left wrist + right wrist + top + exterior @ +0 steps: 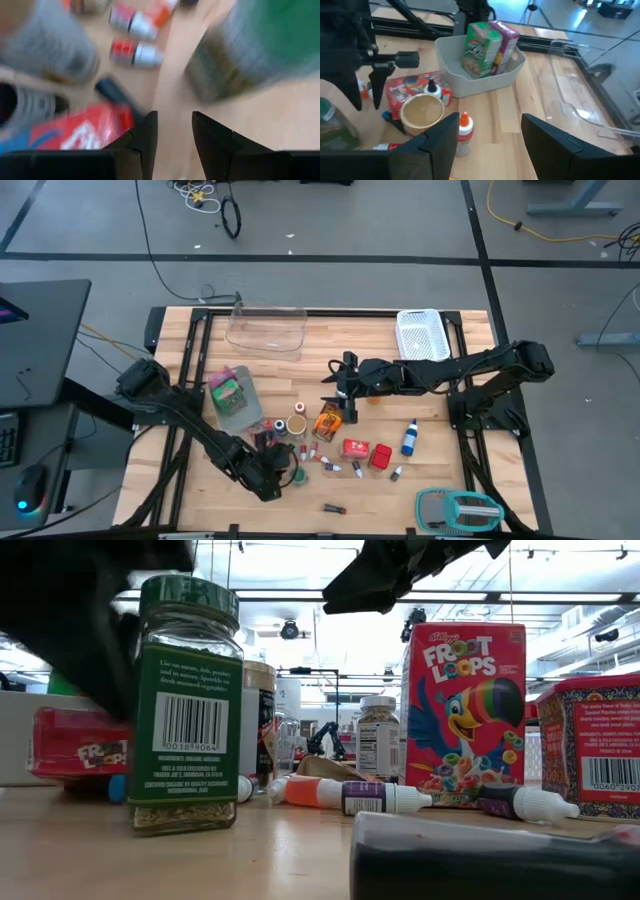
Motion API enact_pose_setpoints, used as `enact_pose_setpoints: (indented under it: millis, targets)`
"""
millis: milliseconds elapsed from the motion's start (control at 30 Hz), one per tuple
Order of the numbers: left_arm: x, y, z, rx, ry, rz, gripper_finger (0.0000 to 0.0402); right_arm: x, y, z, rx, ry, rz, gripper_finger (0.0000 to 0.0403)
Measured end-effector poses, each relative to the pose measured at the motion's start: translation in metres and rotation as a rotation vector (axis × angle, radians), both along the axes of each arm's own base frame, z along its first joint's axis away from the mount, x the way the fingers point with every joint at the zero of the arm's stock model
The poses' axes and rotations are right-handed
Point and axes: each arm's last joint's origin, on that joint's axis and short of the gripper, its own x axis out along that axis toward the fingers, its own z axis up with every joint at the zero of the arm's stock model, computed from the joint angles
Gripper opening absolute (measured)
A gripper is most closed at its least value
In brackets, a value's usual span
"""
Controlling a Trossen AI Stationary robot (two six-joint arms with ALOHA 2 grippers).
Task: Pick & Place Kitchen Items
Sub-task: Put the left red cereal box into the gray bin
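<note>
My left gripper (pixel 172 117) hangs open near the table's front left (pixel 275 465), tilted down over bare wood. Beside it stands a green-lidded jar (pixel 250 45) (pixel 185 710); a red box (pixel 75 132) and small vials (pixel 135 52) lie on its other side. My right gripper (pixel 490 122) is open above the table's middle (pixel 338 402), over an orange packet (pixel 327 421), a tan-topped jar (pixel 422 111) and an orange-capped vial (pixel 464 127). Neither gripper holds anything.
A grey bin (pixel 245 415) at centre left holds green and pink boxes (pixel 487 45). A clear tray (pixel 265 330) and a white mesh basket (pixel 422 335) sit at the far edge. Red boxes (pixel 355 447), a blue bottle (pixel 409 438) and a teal-and-grey gadget (pixel 460 508) lie front right.
</note>
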Motion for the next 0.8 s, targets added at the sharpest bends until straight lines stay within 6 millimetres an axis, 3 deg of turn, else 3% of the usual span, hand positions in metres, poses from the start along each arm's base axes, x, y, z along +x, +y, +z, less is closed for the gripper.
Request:
enact_pose_setpoints:
  millis: [200,667,800]
  targets:
    - [-0.001,0.001,0.021,0.120,0.040,0.030,0.0130,0.000,0.002,0.000,0.022,-0.001,0.050,0.0223]
    - [-0.005,0.004,0.021,0.142,0.070,0.070,0.0130,0.000,0.002,0.000,0.021,-0.001,0.049,0.0223]
    - [-0.009,0.008,0.012,0.154,0.096,0.077,0.0130,0.000,0.002,0.000,0.021,0.000,0.049,0.0223]
